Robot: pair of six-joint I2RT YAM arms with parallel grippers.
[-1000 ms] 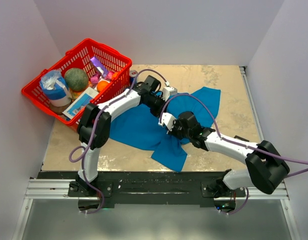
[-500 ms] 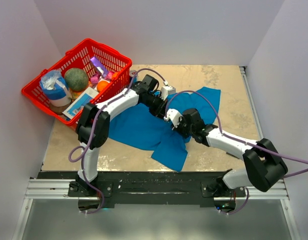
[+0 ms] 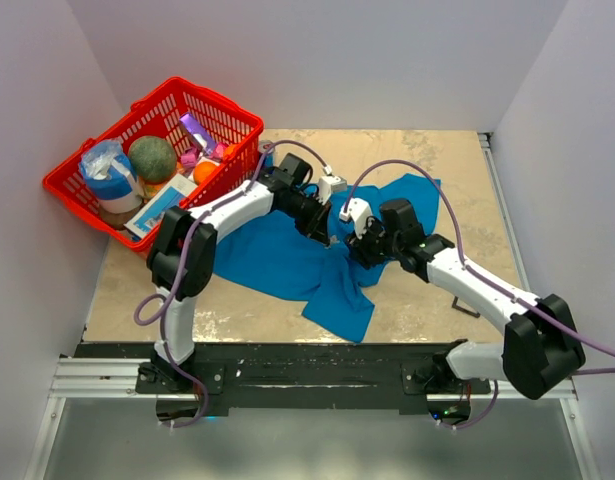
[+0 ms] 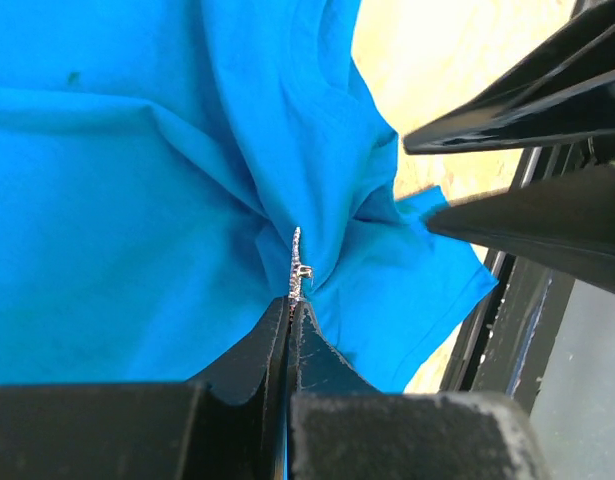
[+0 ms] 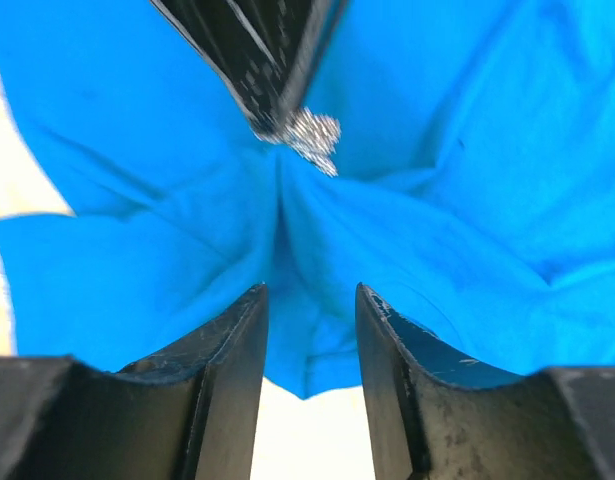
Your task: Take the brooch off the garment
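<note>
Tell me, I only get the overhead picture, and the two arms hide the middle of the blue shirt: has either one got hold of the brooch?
Observer: Yes. The left wrist camera shows the left gripper shut on the brooch, seen edge-on.
Visitor: Is it off the shirt?
Observer: Seemingly not. The shirt puckers in folds that run right up to the brooch.
Visitor: And the other arm?
Observer: The right wrist camera shows the right gripper open, with nothing between its fingers, aimed at the pucker just below the brooch.
</note>
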